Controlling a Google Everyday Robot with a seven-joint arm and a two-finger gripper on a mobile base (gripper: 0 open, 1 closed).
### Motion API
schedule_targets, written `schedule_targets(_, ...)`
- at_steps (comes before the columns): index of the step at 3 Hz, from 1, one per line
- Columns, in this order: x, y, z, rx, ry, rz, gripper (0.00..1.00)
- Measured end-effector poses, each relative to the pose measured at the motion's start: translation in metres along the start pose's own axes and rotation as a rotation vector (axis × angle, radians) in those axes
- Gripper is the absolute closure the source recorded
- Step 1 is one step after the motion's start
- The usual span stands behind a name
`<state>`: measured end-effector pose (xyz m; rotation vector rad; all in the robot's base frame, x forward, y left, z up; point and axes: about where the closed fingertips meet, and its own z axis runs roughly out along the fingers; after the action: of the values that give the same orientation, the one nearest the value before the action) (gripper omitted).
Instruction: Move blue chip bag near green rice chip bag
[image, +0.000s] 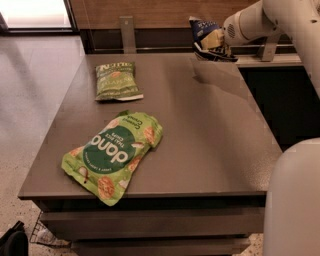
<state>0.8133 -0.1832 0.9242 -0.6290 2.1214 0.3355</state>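
The claw (211, 45), pinching the blue bag (200, 26) over the table's (215, 125) far edge, should set it just beside the rice bag (112, 155).
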Motion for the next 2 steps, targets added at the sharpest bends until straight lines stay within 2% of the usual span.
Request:
schedule_targets(1,-0.013,0.014,-0.076,-0.024,-0.099,-0.062,1.0)
schedule_targets(2,-0.012,0.02,-0.121,-0.018,-0.134,-0.094,1.0)
